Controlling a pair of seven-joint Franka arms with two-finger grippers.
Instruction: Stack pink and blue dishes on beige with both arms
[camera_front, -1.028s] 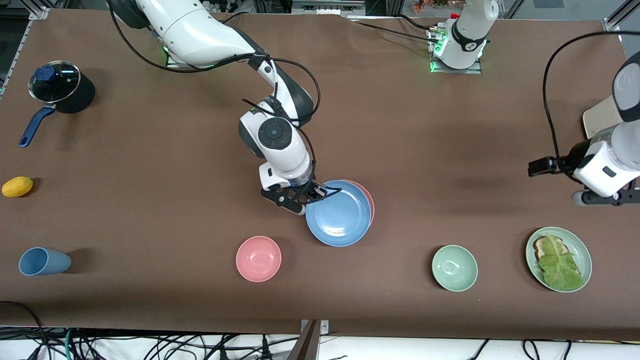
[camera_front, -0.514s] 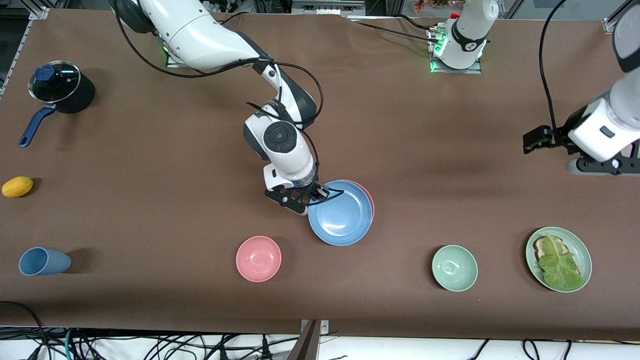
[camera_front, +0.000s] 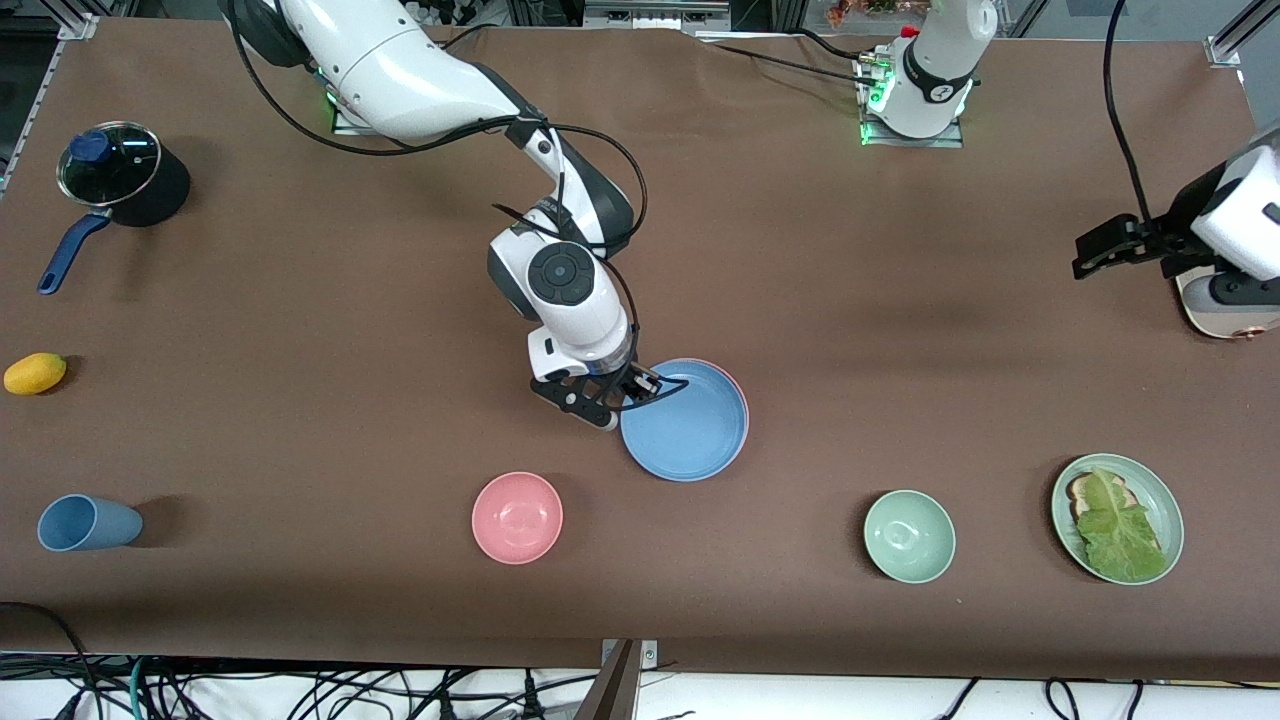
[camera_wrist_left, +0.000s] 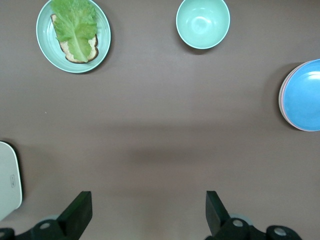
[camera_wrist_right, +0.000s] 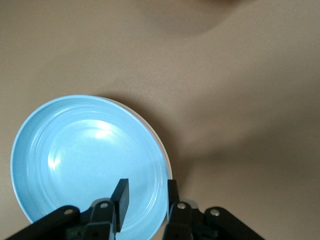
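Blue plate (camera_front: 686, 422) has settled onto pink plate (camera_front: 741, 400), our right gripper (camera_front: 620, 395) letting go of its rim, left gripper (camera_wrist_left: 145, 215) spread wide over bare table.

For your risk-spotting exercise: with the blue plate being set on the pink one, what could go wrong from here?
1. The right gripper grips the blue plate by its rim; a slip could drop it askew on the pink plate.
2. The blue plate sits off-centre, so the stack may stay misaligned.
3. The pink bowl lies nearby; a swinging arm might knock it.
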